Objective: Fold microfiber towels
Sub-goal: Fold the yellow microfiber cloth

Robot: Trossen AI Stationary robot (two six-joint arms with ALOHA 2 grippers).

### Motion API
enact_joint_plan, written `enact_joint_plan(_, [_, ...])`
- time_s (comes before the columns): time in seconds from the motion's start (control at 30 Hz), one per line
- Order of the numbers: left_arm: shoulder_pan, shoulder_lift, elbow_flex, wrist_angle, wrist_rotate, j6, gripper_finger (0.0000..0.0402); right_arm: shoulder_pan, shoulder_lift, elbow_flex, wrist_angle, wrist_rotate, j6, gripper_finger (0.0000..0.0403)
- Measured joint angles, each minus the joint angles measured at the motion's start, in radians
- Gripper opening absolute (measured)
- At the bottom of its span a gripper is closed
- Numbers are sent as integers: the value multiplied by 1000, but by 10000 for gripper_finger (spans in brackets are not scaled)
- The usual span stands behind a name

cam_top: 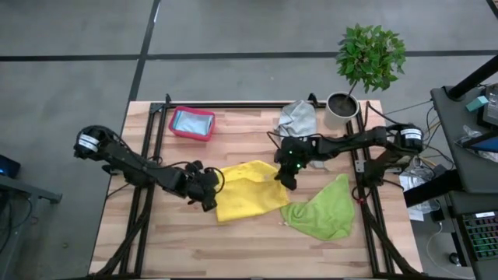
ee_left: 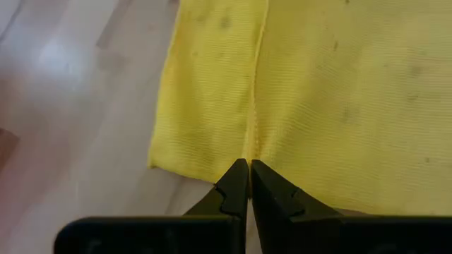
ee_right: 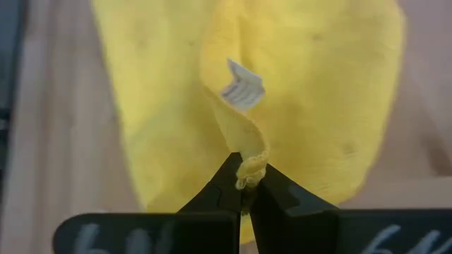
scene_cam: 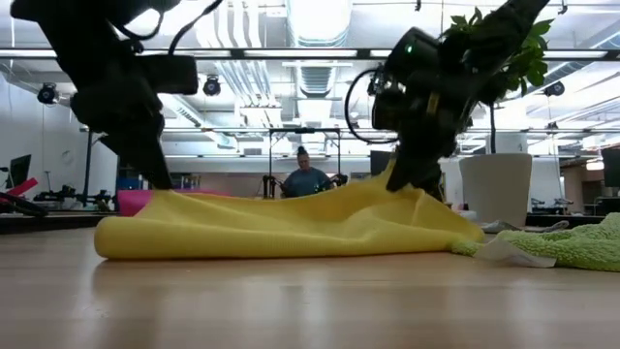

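Yellow microfiber towel (cam_top: 245, 193), mid-table, is the cloth being folded. Left gripper (ee_left: 248, 185) is pinched shut on its near-left edge; right gripper (ee_right: 246, 182) is clamped on a lifted corner bearing a white label (ee_right: 242, 87), so that side rises off the wooden table (cam_top: 194, 249). Judged step: a two-handed fold in progress. Next move calls for releasing the held edges. Lime green towel (cam_top: 323, 208) lies beside it, grey towel (cam_top: 299, 118) farther back, pink bin (cam_top: 191, 123) apart.
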State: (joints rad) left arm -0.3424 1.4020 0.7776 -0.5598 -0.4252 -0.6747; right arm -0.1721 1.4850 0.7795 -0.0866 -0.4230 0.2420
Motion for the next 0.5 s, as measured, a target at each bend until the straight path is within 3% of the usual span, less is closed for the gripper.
enact_joint_plan(0.37, [29, 74, 0, 0, 10, 0, 2, -16, 82, 22, 5, 66, -61, 9])
enact_joint_plan(0.5, [29, 81, 1, -2, 34, 0, 32, -16, 81, 38, -7, 66, -72, 15])
